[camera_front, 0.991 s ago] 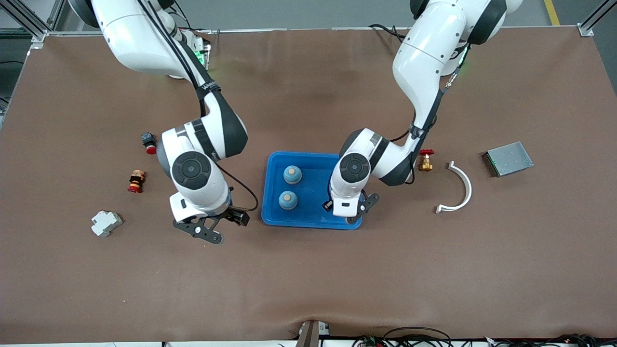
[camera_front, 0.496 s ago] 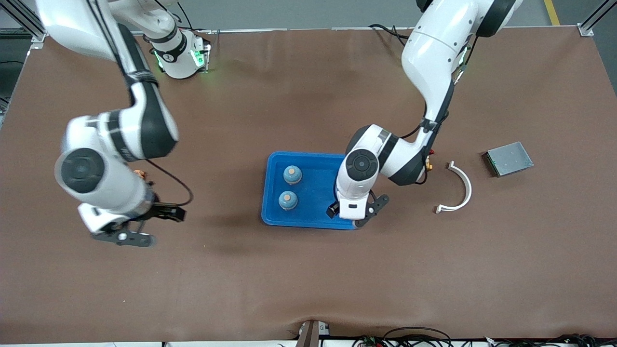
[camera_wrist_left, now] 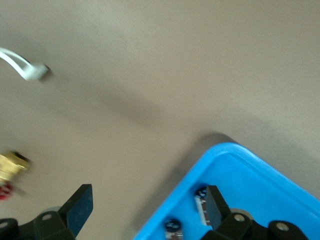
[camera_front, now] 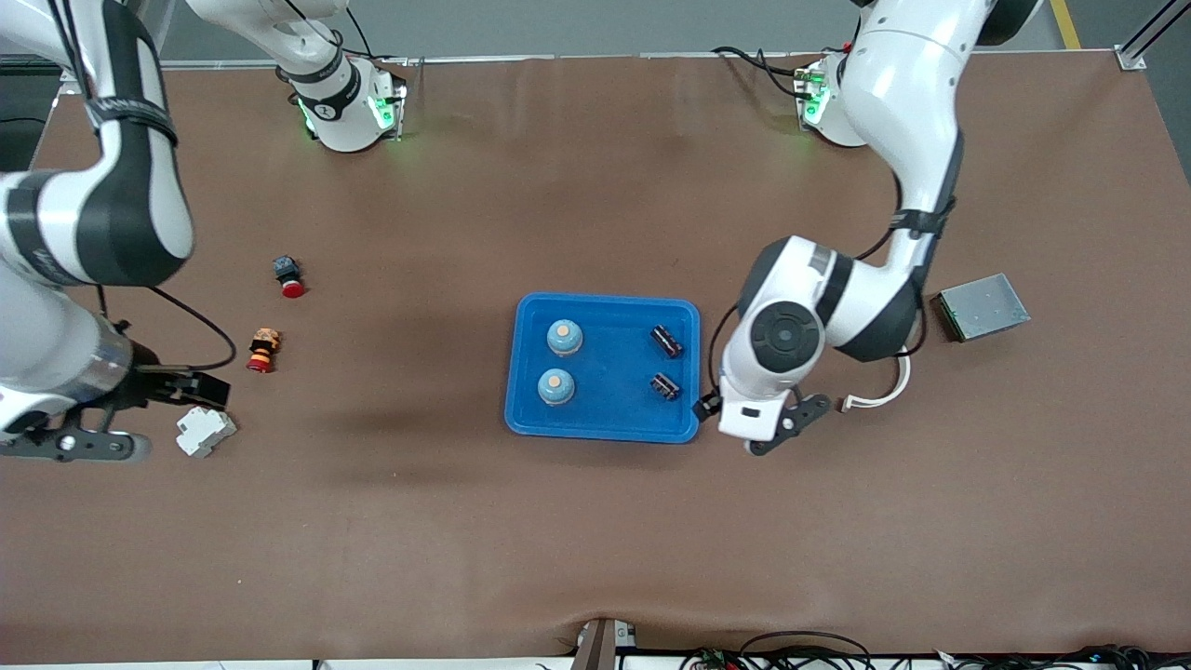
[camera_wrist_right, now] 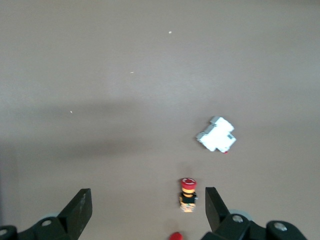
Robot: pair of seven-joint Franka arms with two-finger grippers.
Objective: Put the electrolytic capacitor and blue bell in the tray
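Note:
The bright-blue tray (camera_front: 609,414) sits mid-table. Two blue bells (camera_front: 565,337) (camera_front: 555,386) stand in it toward the right arm's end. Two dark electrolytic capacitors (camera_front: 666,341) (camera_front: 665,385) lie in it toward the left arm's end. My left gripper (camera_front: 772,437) is open and empty, over the table just beside the tray's corner. The left wrist view shows its gripper (camera_wrist_left: 148,210), the tray corner (camera_wrist_left: 240,167) and both capacitors (camera_wrist_left: 172,226) (camera_wrist_left: 201,197). My right gripper (camera_front: 84,445) is open and empty, over the table at the right arm's end (camera_wrist_right: 147,210).
A white plastic part (camera_front: 206,431) (camera_wrist_right: 216,135), a red-capped button (camera_front: 263,351) (camera_wrist_right: 188,195) and a black and red button (camera_front: 288,274) lie at the right arm's end. A white curved bracket (camera_front: 898,381) (camera_wrist_left: 25,67), a brass valve (camera_wrist_left: 10,167) and a grey metal box (camera_front: 983,306) lie at the left arm's end.
My left gripper has moved off the tray toward the left arm's end, uncovering the two capacitors. My right arm has swung away from the tray to its own end of the table.

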